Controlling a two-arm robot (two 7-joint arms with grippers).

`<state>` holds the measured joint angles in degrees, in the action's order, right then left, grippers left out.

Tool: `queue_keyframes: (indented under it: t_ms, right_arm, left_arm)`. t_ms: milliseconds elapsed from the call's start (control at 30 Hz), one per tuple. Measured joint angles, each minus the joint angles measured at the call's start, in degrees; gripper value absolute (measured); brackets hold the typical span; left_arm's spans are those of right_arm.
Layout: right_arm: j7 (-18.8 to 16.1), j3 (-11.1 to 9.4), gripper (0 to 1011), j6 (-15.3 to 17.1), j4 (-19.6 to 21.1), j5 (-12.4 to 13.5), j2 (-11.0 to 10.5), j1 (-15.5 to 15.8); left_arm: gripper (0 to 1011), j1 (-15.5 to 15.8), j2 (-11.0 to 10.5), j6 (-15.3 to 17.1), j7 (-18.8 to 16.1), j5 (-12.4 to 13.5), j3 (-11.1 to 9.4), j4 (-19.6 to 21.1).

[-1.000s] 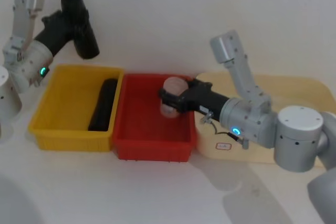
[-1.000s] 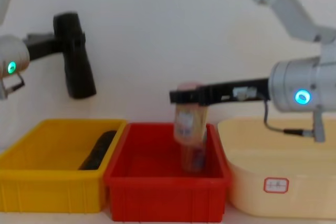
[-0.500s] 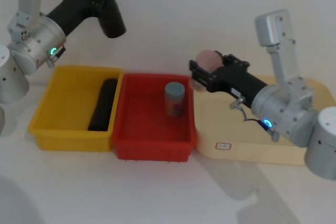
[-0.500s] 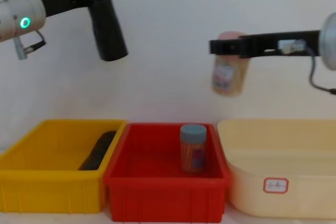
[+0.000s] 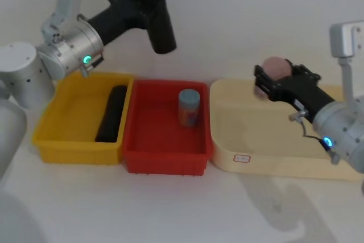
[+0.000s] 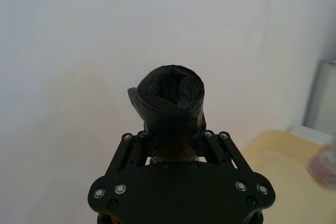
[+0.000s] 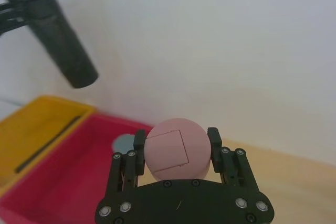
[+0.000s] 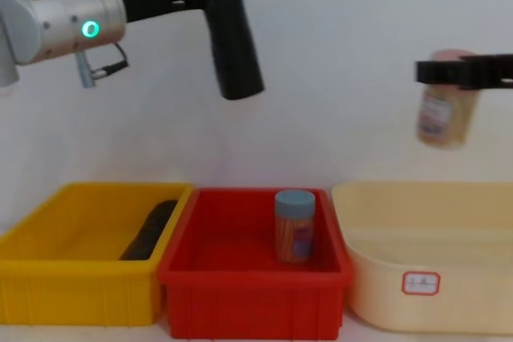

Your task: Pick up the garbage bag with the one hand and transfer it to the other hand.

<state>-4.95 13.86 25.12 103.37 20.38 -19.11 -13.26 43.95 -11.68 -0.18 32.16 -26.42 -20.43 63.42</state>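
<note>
Two black rolls are in sight. The garbage bag (image 5: 161, 31) is the one in my left hand (image 5: 150, 6), high in the upper left of the head view. My fingers (image 6: 214, 143) are clamped on either side of it near its upper end. In the left wrist view its crumpled end (image 6: 171, 88) faces the camera. In the chest view the roll (image 8: 234, 54) hangs close to upright, its lower end leaning a little toward frame right, well above the red bin (image 5: 165, 162). The green ring light (image 8: 90, 30) glows on that wrist.

The second black roll (image 5: 112, 113) lies lengthwise in the yellow bin (image 5: 57, 140) at lower left, along the wall next to the red bin. A blue-lidded jar (image 5: 189, 106) stands upright in the red bin.

My right hand (image 5: 277, 79) is at the right of the head view, over the cream tub (image 5: 267, 162), well apart from the left hand. Its fingers (image 7: 213, 141) are closed on a pink-lidded jar (image 7: 173, 149), one on each side just under the lid. In the chest view that jar (image 8: 443, 118) hangs at the upper right, clear above the tub. The blue ring light (image 5: 327, 141) shows on that wrist.

All three containers sit side by side on the white surface (image 5: 170, 209).
</note>
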Motion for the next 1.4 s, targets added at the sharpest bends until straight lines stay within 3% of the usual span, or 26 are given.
queue_keyframes:
  t_ms: [300,567,700,900,967,1100,1400]
  right_arm:
    - [3.12,-4.44,681,-0.51,-1.36,0.00,0.07,2.96]
    - [4.14,-7.79,685,-1.35,-8.06,0.31,0.13,2.84]
    - [4.17,-8.72,787,-1.72,-10.37,0.50,0.13,2.47]
    - [4.21,-9.76,955,-2.11,-13.25,0.71,0.11,2.05]
    - [4.22,-9.93,996,-2.18,-13.69,0.75,0.10,1.98]
    - [4.23,-10.26,1000,-2.27,-14.49,0.79,0.09,1.86]
    - [3.42,-10.32,1000,-3.18,-11.65,0.38,-0.54,3.83]
  left_arm:
    - [392,1.80,1.82,0.48,5.04,-0.33,-3.71,-3.42]
    - [392,4.37,4.83,-0.11,10.82,-0.44,-7.57,-9.41]
    - [392,6.35,7.49,-1.74,13.24,-0.58,-9.04,-14.56]
    - [392,11.30,13.49,-7.14,17.56,-1.59,-10.13,-27.51]
    - [392,11.88,14.09,-7.79,17.98,-1.74,-10.15,-28.99]
    - [392,16.14,17.97,-12.35,20.69,-5.26,-12.71,-39.40]
    - [392,20.25,21.65,-16.79,23.23,-9.09,-15.51,-49.30]
